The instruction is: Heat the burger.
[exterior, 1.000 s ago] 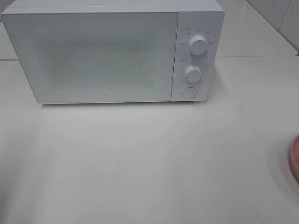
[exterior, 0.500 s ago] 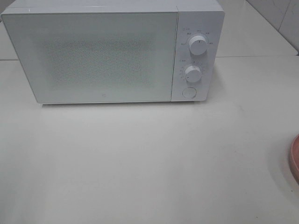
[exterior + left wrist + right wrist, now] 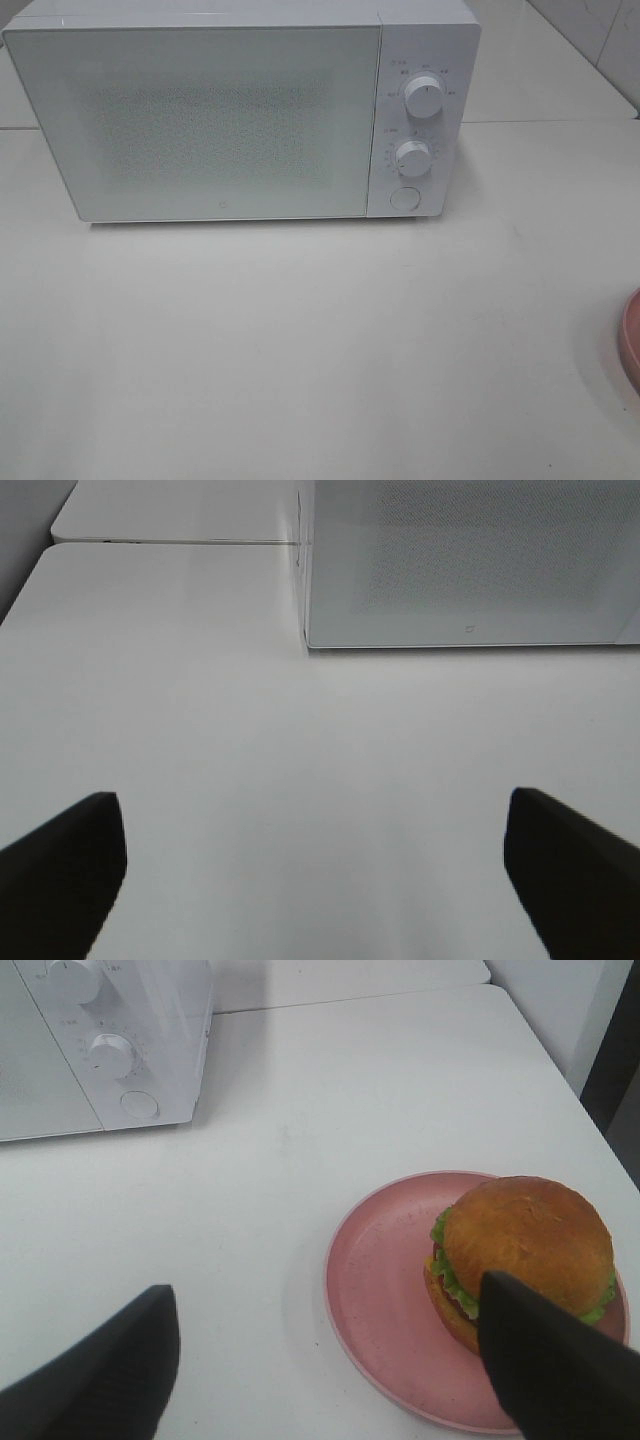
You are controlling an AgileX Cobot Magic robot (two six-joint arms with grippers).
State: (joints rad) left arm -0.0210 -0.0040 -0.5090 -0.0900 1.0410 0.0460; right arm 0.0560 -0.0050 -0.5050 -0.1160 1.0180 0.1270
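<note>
A burger is sitting on a pink plate, and both grippers are hanging wide open.

The white microwave is standing on the white table with its door shut and its 2 knobs showing. The burger is sitting on the plate's far side from the microwave, well apart from it. The right gripper is hanging over the plate with its jaws spread wide, holding nothing. The left gripper is hanging over bare table in front of the microwave, jaws wide, holding nothing.
</note>
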